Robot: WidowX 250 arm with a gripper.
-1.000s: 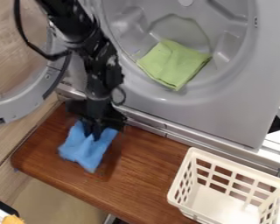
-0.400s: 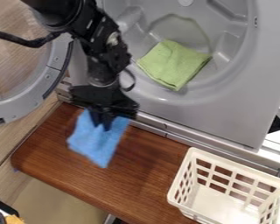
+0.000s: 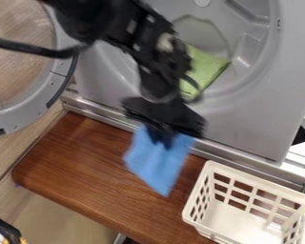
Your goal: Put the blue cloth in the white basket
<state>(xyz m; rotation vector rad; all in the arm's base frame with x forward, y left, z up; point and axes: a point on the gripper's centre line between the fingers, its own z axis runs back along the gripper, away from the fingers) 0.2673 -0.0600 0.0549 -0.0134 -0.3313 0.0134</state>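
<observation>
Over the brown wooden bench point(image 3: 85, 167), left of the white basket point(image 3: 257, 180) and apart from it, a blue cloth point(image 3: 154, 162) hangs from the black gripper point(image 3: 160, 142). Its long axis runs mostly down the view, leaning a little to the right as it descends, and its lowest corner points toward the bottom edge. Another corner juts out to the left, and the upper right part spreads outward beside the grip. The cloth is plain mid-blue and soft, roughly kite-shaped, wide near the top and tapering to that lower tip; its upper part is gathered, while the lower part falls nearly flat. The fingers point(image 3: 154, 135) are closed on its upper middle, pinching the fabric between them. The black arm point(image 3: 142, 43) slants down from the upper left, in front of a grey laundry machine point(image 3: 244, 119). A green cloth point(image 3: 209, 66) lies inside the machine's round opening, partly hidden by the arm. The machine's open round door point(image 3: 27, 116) stands at the left.
</observation>
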